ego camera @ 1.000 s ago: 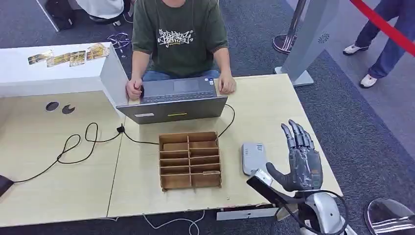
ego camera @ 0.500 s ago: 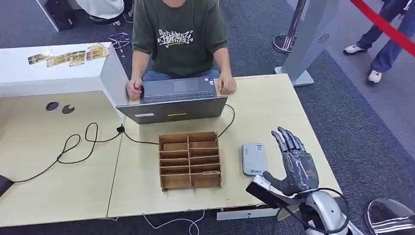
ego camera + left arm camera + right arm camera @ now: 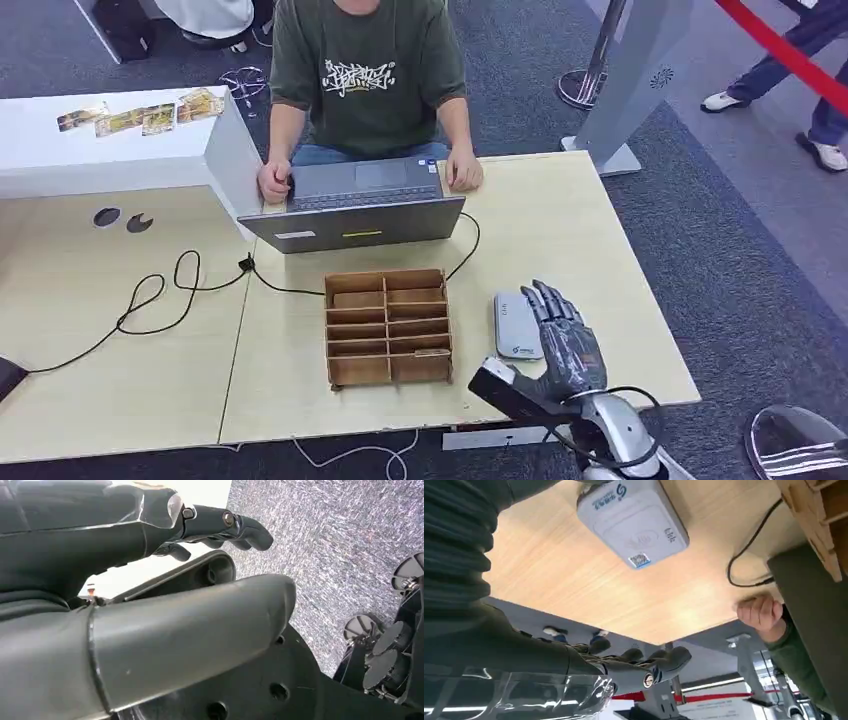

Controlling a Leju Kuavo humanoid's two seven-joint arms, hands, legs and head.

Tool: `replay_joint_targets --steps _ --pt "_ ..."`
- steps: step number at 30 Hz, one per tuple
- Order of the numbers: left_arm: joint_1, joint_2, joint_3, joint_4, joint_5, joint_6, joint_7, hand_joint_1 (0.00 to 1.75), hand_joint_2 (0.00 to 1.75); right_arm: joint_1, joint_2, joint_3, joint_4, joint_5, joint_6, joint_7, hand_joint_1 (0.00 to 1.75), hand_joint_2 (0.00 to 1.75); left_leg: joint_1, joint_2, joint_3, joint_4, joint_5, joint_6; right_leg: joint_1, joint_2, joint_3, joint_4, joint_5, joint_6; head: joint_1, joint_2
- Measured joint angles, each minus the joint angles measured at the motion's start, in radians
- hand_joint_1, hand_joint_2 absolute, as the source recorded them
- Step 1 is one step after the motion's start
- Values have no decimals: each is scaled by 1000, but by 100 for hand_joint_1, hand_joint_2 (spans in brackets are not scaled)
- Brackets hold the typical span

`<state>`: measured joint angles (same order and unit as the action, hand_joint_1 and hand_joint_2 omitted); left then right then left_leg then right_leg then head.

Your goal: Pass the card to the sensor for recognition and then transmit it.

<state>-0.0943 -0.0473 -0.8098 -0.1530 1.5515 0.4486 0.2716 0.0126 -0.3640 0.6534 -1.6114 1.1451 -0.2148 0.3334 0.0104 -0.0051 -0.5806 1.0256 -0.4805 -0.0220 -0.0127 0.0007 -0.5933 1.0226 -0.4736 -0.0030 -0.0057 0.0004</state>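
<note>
The grey card sensor [image 3: 516,322] lies flat on the wooden table [image 3: 130,370], to the right of a wooden slotted organizer [image 3: 388,325]. My right hand [image 3: 565,345] hovers beside the sensor's right edge, fingers spread and pointing away from me, holding nothing. In the right wrist view the sensor [image 3: 634,522] shows its printed face, with my right hand's fingers [image 3: 649,667] apart from it. I can make out no card in either hand. My left hand [image 3: 150,535] hangs low beside my body with loosely bent fingers and nothing in them.
A person [image 3: 365,80] sits across the table with both hands on the table at either side of an open laptop [image 3: 355,210]. A black cable [image 3: 160,295] runs over the left part of the table. A white box [image 3: 120,150] bearing several cards [image 3: 140,118] stands at far left.
My right hand has moved left and down, from well to the right of the sensor to right beside it. A person in the background has moved one foot to the right.
</note>
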Motion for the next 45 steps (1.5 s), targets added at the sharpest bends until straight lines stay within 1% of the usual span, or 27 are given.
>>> replay_joint_targets --steps 6,14,20,23,29,35,39,45 --pt "0 0 0 0 -7 0 2 0 0 -16 42 33 53 28 -8 17 0 175 0 0 0 0 0 0 0 0 0 0 0 0 0 0" --pt "0 0 0 0 -14 -1 6 0 0 -36 91 70 123 12 -8 30 0 175 0 0 0 0 0 0 0 0 0 0 0 0 0 0" --pt "0 1 0 0 -14 -1 8 0 0 -30 132 98 162 -8 -55 34 0 175 0 0 0 0 0 0 0 0 0 0 0 0 0 0" --pt "0 3 0 0 -12 -1 9 0 0 -24 133 106 148 -43 -70 24 0 175 0 0 0 0 0 0 0 0 0 0 0 0 0 0" --pt "0 8 6 0 -8 -1 9 0 0 -6 116 111 65 -89 -82 13 0 175 0 0 0 0 0 0 0 0 0 0 0 0 0 0" --pt "0 9 18 0 -11 -1 9 0 0 -11 117 119 56 -121 -86 -16 0 175 0 0 0 0 0 0 0 0 0 0 0 0 0 0" --pt "0 9 19 0 -21 -1 9 0 0 -36 137 130 69 -122 -115 -36 0 175 0 0 0 0 0 0 0 0 0 0 0 0 0 0" --pt "0 9 19 0 -39 -1 9 0 0 -82 188 158 116 -131 -143 -70 0 175 0 0 0 0 0 -1 0 0 0 0 0 0 0 0"
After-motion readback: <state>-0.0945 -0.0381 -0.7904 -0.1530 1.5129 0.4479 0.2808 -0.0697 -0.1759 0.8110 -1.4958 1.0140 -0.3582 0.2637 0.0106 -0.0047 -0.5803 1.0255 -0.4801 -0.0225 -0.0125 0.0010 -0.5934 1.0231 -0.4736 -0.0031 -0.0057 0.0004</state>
